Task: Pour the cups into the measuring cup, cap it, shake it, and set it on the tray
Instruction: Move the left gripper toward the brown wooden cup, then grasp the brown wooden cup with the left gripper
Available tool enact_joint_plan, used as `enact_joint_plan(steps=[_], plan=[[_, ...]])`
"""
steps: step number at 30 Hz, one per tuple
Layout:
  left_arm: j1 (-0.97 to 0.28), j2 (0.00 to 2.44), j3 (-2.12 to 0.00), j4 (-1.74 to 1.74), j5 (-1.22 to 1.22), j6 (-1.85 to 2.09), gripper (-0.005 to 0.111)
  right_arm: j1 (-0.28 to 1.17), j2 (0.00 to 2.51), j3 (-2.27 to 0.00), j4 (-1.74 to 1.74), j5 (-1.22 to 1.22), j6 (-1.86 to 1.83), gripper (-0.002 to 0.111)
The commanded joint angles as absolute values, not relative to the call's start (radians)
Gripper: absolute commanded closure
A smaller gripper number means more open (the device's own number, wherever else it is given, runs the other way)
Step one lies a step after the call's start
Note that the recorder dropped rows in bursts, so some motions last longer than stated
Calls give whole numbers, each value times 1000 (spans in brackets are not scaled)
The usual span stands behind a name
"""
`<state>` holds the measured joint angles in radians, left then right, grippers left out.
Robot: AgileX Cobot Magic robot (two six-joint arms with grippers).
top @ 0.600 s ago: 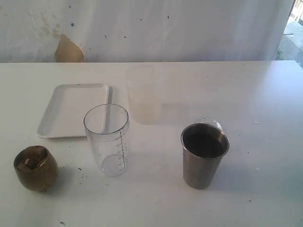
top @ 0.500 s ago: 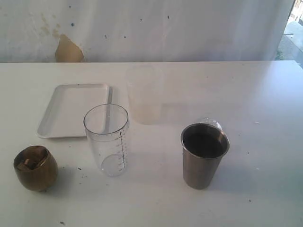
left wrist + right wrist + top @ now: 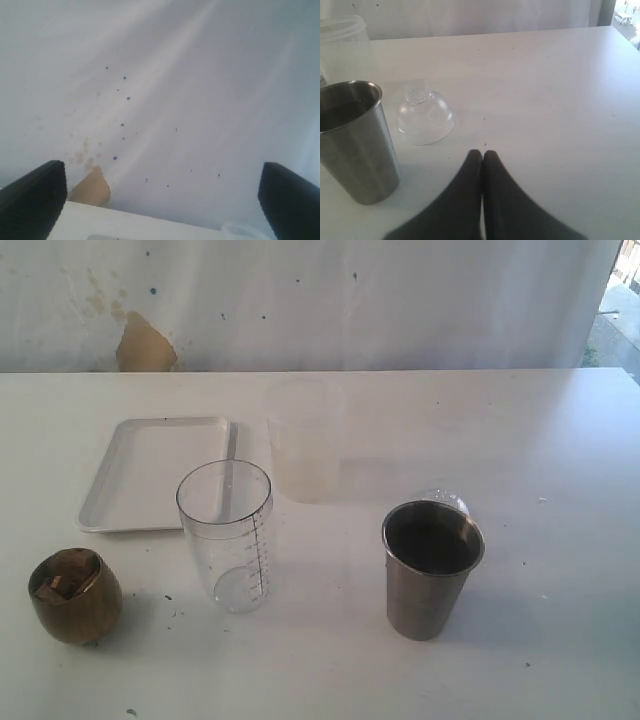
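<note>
In the exterior view you see the whole layout on the white table [image 3: 560,460]. The measuring cup [image 3: 225,535] stands upright near the middle, just in front of the tray [image 3: 150,475]. The brown cup [image 3: 75,595] sits well to its left near the front edge, with pale pieces inside. The tumbler [image 3: 430,580] stands upright to its right, and a frosted cup [image 3: 305,440] stands behind, beside the tray. The grippers show only in the wrist views. The left gripper [image 3: 162,172] faces the white backdrop [image 3: 200,75] and its brown patch [image 3: 91,186]; its two dark fingers [image 3: 32,200] are spread wide at the frame's corners, released, with nothing between them. The right gripper [image 3: 482,156] points toward bare table near the tumbler, its fingers pressed tip to tip and grasping nothing. That view also shows you plainly a clear dome lid [image 3: 425,116] lying rim-down just beside the tumbler; the exterior view half hides it behind the tumbler's rim. Writing: a dark graduation scale runs down the measuring cup's side, but its figures are too small to read.
</note>
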<state>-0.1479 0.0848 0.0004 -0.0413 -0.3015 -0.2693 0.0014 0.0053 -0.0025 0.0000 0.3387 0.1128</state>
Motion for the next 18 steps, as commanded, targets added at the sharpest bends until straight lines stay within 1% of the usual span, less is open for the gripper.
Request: enact_joint_plan(steps=[1,3,6,10,13,16,18], plan=[[-153,221,-5,103,-392,-375,2,0,0,0,0,337,109,108],[-153,304,-19,201,-392,-403,2,0,0,0,0,337,109,108],[-153,424,-18,248,-363,-467,2,0,0,0,0,337,109,108],[-153,567,0,260,-436,-476,2,0,0,0,0,337,109,108],[-153,646,0,358,-434,-511,2,0,0,0,0,337,109,108],[-153,710,0,472,-532,-580,2,0,0,0,0,337,109,108],[-153,758,0,477,-583,-580,2,0,0,0,0,337,109,108]])
